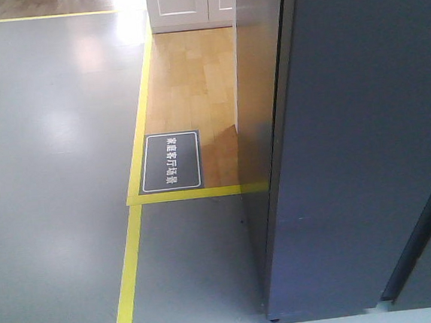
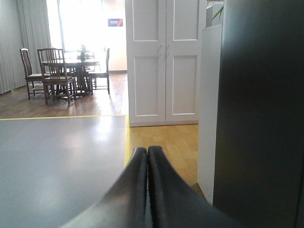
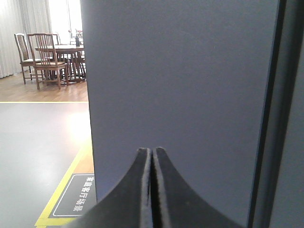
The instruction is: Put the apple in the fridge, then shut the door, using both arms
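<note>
While both wrist views look level across the room, each tool shows only its two dark fingers pressed tip to tip with nothing between: left tool (image 2: 147, 151) over the grey floor (image 2: 57, 156), aimed past the tall dark grey fridge (image 2: 261, 109) edge at the white panelled cabinet doors (image 2: 164, 61); right tool (image 3: 152, 152) pointed square at the flat dark grey outer face of the fridge door (image 3: 180, 85), close to it, contact unclear. Door appears shut; dark seam runs down its right side. Arms themselves out of frame in every view. Apple not visible anywhere, fridge interior hidden. Front view shows the fridge's lower body, yellow floor tape (image 1: 131, 275), black floor sign with white characters (image 1: 170, 162), wood flooring. Wooden dining table and chairs (image 2: 64, 71) far back.
</note>
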Controlling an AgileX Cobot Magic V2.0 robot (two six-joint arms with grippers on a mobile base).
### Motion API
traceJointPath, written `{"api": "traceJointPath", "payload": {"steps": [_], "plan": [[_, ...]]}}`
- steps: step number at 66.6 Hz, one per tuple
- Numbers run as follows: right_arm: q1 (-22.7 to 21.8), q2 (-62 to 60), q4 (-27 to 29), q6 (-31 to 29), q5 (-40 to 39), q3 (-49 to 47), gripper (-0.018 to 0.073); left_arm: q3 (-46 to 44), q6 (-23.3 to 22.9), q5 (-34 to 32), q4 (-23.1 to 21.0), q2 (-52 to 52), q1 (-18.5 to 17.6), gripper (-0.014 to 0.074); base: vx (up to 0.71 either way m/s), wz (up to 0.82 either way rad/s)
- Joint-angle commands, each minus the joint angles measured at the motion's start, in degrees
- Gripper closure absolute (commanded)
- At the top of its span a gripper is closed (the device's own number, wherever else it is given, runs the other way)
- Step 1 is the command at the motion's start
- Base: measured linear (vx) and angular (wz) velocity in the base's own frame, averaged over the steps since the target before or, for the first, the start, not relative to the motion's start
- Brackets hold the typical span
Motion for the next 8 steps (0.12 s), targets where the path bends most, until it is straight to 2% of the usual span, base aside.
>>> {"api": "traceJointPath", "payload": {"steps": [1, 8], "plan": [[-0.38, -0.6, -0.32, -0.58, -4.7, -0.25, 0.0562, -0.89, -0.51, -4.44, -0.03, -0.76, -0.1, 0.0603, 0.0, 0.0], [-0.38, -0.6, -0.32, -0.58, -4.7, -0.25, 0.0562, -0.89, -0.51, -4.44, -0.03, -0.76, -0.1, 0.0603, 0.0, 0.0]]}}
